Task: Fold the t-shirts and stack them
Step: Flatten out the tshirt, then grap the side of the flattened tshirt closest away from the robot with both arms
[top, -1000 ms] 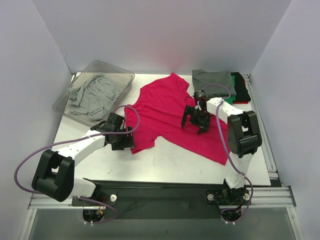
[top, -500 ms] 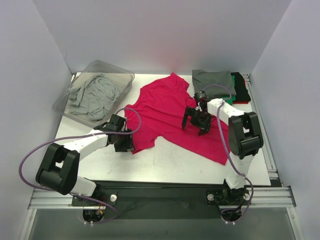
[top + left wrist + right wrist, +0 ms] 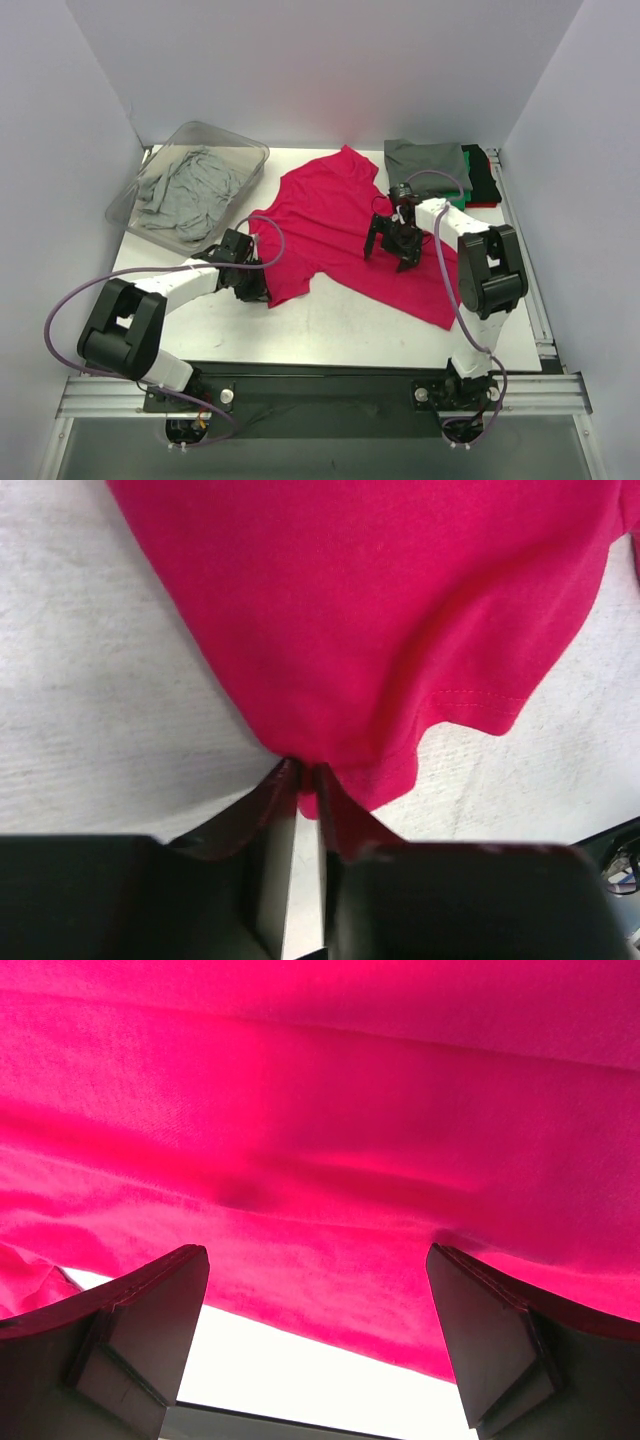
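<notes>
A magenta-red t-shirt lies spread and rumpled across the middle of the white table. My left gripper sits low at the shirt's near-left sleeve edge. In the left wrist view its jaws are pinched together on a fold of that magenta cloth. My right gripper hovers over the shirt's middle with its jaws wide apart. The right wrist view shows the gripper with only magenta cloth in front of it and nothing between the fingers. A dark grey folded t-shirt tops a stack at the back right.
Green, black and red folded cloth shows at the stack's right side. A clear plastic bin at the back left holds a crumpled light grey t-shirt. White walls close in the table on three sides.
My left gripper has slid right to the sleeve edge and closed on the cloth. The right gripper has stayed open in nearly the same place.
</notes>
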Controlling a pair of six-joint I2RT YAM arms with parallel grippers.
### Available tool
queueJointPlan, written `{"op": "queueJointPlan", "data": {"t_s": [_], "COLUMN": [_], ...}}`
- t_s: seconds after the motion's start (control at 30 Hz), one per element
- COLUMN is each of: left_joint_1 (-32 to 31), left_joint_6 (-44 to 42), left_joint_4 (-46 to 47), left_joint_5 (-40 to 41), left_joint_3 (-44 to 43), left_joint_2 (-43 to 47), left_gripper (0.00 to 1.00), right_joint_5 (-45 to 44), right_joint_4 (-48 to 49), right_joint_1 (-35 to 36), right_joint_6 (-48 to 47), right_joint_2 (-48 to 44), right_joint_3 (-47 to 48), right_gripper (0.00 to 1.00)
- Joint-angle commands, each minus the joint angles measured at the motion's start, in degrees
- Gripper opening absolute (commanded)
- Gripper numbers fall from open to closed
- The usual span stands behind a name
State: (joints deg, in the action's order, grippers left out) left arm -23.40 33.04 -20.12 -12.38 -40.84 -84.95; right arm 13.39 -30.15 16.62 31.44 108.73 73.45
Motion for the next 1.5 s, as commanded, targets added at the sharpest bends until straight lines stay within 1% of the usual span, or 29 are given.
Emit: {"op": "queueJointPlan", "data": {"t_s": [0.0, 0.03, 0.07, 0.17, 0.3, 0.67, 0.77, 0.87, 0.93, 1.03, 1.2, 1.47], "left_joint_1": [0.19, 0.19, 0.28, 0.46, 1.69, 9.33, 10.82, 12.41, 12.94, 13.46, 13.64, 14.78], "left_joint_6": [-0.17, -0.17, -0.17, -0.17, 0.10, -3.77, -4.91, -5.53, -5.88, -5.88, -6.14, -7.02], "left_joint_4": [1.05, 1.05, 0.96, 0.96, 0.70, -4.31, -5.02, -4.67, -4.58, -3.88, -3.17, -2.47], "left_joint_5": [-0.27, -0.27, -0.27, -0.19, 0.16, 2.10, 2.71, 1.92, 1.75, 0.96, 0.43, 0.43], "left_joint_3": [2.08, 2.08, 2.25, 2.17, 1.12, -4.86, -5.21, -4.95, -4.86, -4.60, -4.86, -5.30], "left_joint_2": [-3.38, -3.64, -3.73, -3.47, -1.98, 1.80, 2.15, 2.42, 2.15, 2.07, 1.45, 0.66], "left_gripper": [0.22, 0.18, 0.11, 0.00, 0.00, 0.00, 0.00, 0.00, 0.00, 0.00, 0.00, 0.00], "right_joint_5": [-0.47, -0.47, -0.47, -0.56, -1.17, -3.72, -4.95, -8.11, -8.99, -9.86, -11.01, -11.10], "right_joint_4": [-1.66, -1.66, -1.66, -1.66, -1.93, -5.17, -8.33, -11.23, -12.47, -13.35, -12.48, -9.58], "right_joint_1": [0.52, 0.43, 0.52, 0.43, 0.17, -1.94, -4.22, -6.95, -9.84, -11.96, -12.05, -12.05], "right_joint_6": [0.29, 0.29, 0.37, 0.64, 0.55, 2.30, 3.19, 4.24, 4.59, 4.24, 4.16, 3.80], "right_joint_2": [-3.87, -4.13, -4.40, -5.63, -8.79, -18.90, -21.01, -24.52, -26.63, -27.95, -24.02, -16.80], "right_joint_3": [-0.94, -1.11, -1.20, -2.08, -4.63, -17.80, -21.14, -23.34, -25.19, -26.69, -25.38, -20.19], "right_gripper": [0.96, 0.96, 0.96, 0.96, 0.96, 0.97, 0.96, 0.96, 0.96, 0.96, 0.96, 0.96]}}
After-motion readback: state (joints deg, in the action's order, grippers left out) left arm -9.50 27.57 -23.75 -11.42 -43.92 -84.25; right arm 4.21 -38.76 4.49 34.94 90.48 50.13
